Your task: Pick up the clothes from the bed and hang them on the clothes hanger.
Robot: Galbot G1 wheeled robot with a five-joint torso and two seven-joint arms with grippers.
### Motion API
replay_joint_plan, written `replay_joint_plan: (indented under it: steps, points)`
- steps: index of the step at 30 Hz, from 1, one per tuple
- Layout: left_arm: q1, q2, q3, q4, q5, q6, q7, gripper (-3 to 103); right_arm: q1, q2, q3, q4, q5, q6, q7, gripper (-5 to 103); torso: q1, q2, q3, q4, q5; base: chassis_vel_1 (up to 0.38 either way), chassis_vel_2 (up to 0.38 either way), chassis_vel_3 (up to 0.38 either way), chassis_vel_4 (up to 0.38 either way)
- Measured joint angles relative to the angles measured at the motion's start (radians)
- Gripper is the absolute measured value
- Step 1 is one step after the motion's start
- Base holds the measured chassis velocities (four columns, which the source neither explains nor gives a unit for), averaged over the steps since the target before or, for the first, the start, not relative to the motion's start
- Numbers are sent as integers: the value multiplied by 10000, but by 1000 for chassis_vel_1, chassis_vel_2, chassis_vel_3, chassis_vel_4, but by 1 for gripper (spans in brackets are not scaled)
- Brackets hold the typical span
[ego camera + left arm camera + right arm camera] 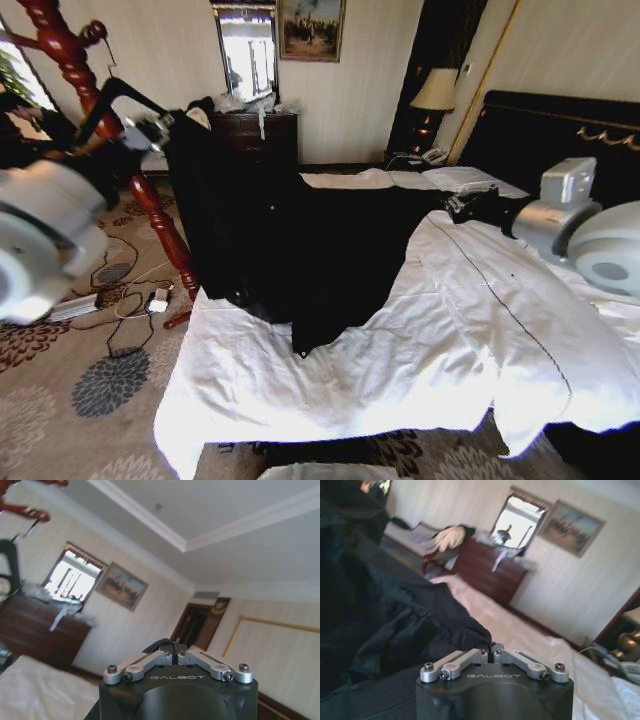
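The black clothes (300, 240) stretch in the air from the clothes hanger (112, 98) across the bed (450, 330). The hanger's wire hook hangs on a red wooden coat stand (68, 48). Its left arm is bare, and its right end meets the garment's top. My left gripper (148, 130) is beside that end, shut (173, 649), with an edge of the cloth showing at its fingertips. The hanger (10, 565) shows off to one side in the left wrist view. My right gripper (462, 207) is over the bed, shut on the garment's far end (470, 630).
The coat stand's lower post (165, 235) stands between the bed and a patterned carpet with cables and a power strip (135, 300). A dark dresser (265, 135) is at the back wall. A black headboard (560, 125) and a lamp (435, 90) are at right. A cream garment (447, 537) lies over a far chair.
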Motion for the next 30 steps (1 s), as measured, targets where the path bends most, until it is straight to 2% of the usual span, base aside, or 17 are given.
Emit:
replay_joint_plan:
  steps: [2,3,4,5,7,9,10,12,13,15,18,20,23,27,28,29,30]
  points:
    - [796,-384,89,-36,637,52,-29,0,-486,-7,-29,9,-311,110,-107,0,1,0,0,-1,0,0,0,0,0]
    - [1524,-790,310,-43,1305,77,-46,0,-933,12,-49,28,-450,206,-155,0,1,-1,0,-1,0,0,0,0,0]
    - [1524,-790,310,-43,1305,77,-46,0,-933,12,-49,28,-450,206,-155,0,1,-1,0,-1,0,0,0,0,0]
    - [2030,-1104,503,-38,1762,97,-48,0,-1235,50,-88,33,-578,308,-186,0,1,-1,1,-2,0,0,0,0,0]
    - [2898,-1744,1040,84,2719,115,-26,0,-1719,190,-297,-31,-1111,820,-414,0,1,0,1,0,-1,0,0,0,0]
    - [3058,-1885,1177,129,2943,121,-6,0,-1797,213,-344,-60,-1251,947,-493,0,1,-1,1,0,-1,0,0,0,0]
    - [3432,-2303,1542,279,3579,121,72,0,-2052,260,-523,-167,-1776,1361,-794,0,0,-1,1,-1,0,0,0,0,0]
    - [3744,-2929,1946,491,4228,114,189,0,-2383,93,-704,-389,-2159,1754,-1087,0,0,-1,1,-3,3,0,0,0,0]
    - [3744,-2929,1946,491,4228,114,189,0,-2383,93,-704,-389,-2159,1754,-1087,0,0,-1,1,-3,3,0,0,0,0]
    - [3799,-3355,2117,718,4544,100,227,0,-2834,-310,-679,-719,-2433,2076,-1352,0,0,0,0,-4,1,0,0,0,0]
    - [3732,-3721,2164,1183,4800,96,332,0,-3715,-1328,-231,-1523,-2669,2507,-1557,0,1,-1,3,0,1,0,0,0,0]
    - [3707,-3739,2168,1251,4819,96,355,0,-3842,-1501,-116,-1662,-2658,2581,-1557,0,2,-2,2,1,0,0,0,0,0]
    - [3548,-3743,2266,1528,5058,151,534,0,-4641,-2205,874,-2273,-2525,2813,-1554,0,2,-1,2,-1,-4,0,0,0,0]
    - [3614,-3727,2369,1534,5169,288,580,-3,-5294,-2171,1566,-2160,-2501,2825,-1368,0,4,-2,3,10,-1,0,0,0,0]
    - [3673,-3725,2386,1513,5206,320,606,3,-5322,-2040,1563,-2053,-2507,2824,-1328,0,5,-2,3,7,-1,0,0,0,0]
    - [3873,-3697,2392,1444,5295,426,750,13,-5257,-1669,1400,-1873,-2555,2809,-1281,0,2,0,1,-6,0,0,0,0,0]
    - [3873,-3697,2392,1444,5295,426,750,13,-5257,-1669,1400,-1873,-2555,2809,-1281,0,2,0,1,-6,0,0,0,0,0]
